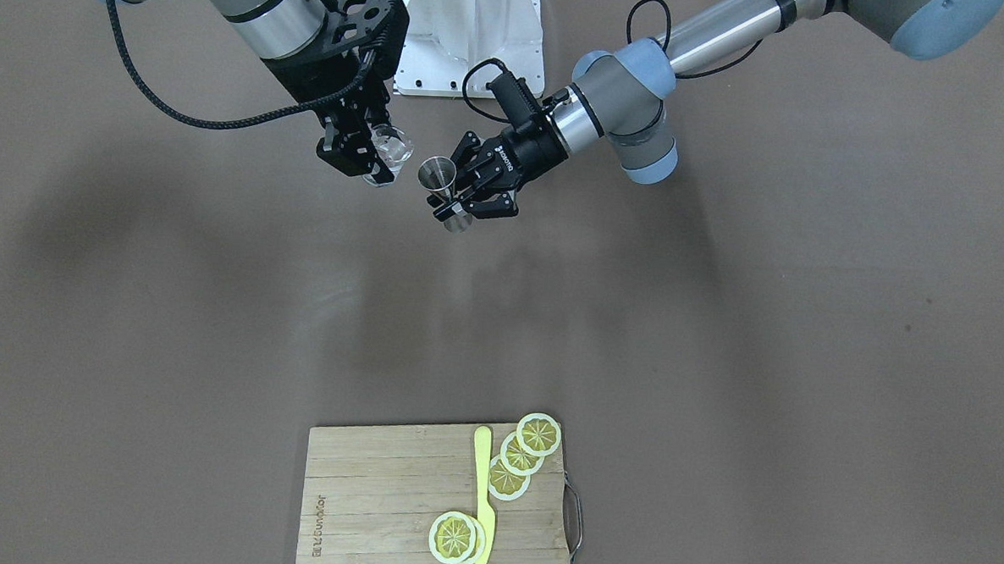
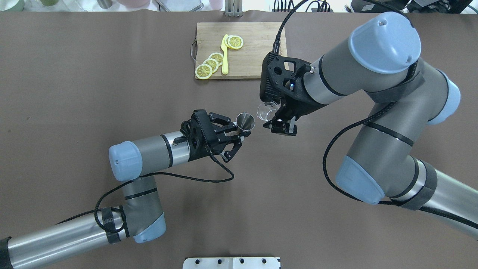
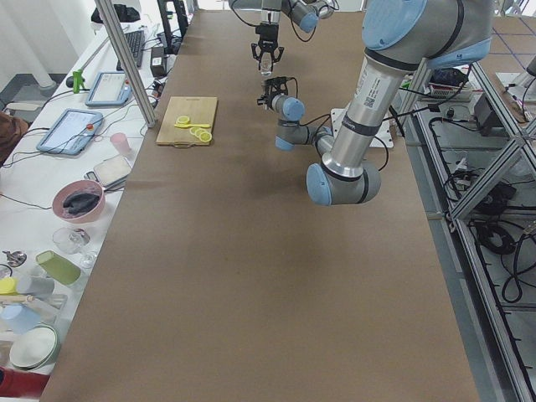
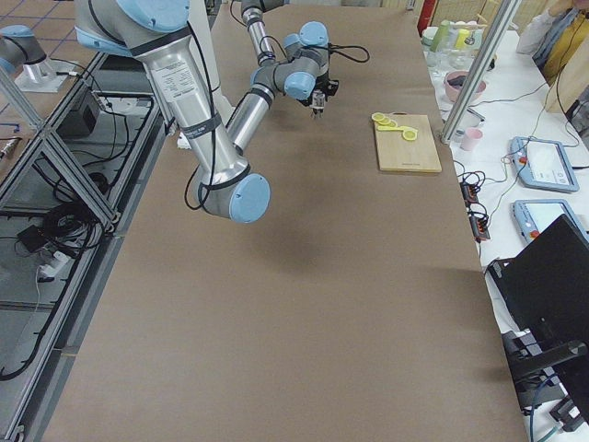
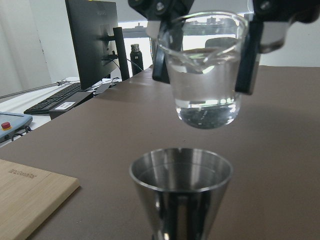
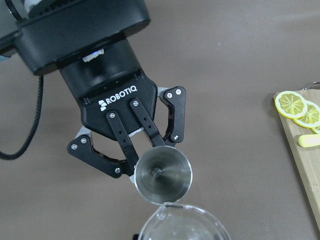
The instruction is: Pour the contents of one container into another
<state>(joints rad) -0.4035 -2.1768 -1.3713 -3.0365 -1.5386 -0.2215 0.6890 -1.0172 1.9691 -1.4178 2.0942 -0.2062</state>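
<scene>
The left claw pinches the waist of a steel measuring cup. It holds the cup in the air over the middle of the brown table, long axis upright, wide mouth up. Just above it the right claw grips a glass beaker, its spout toward the cup and a little clear liquid at its bottom. A cutting board with lemon slices and a yellow knife lies at the table's far edge. Beyond that edge a white desk carries tablets and a pink bowl.
</scene>
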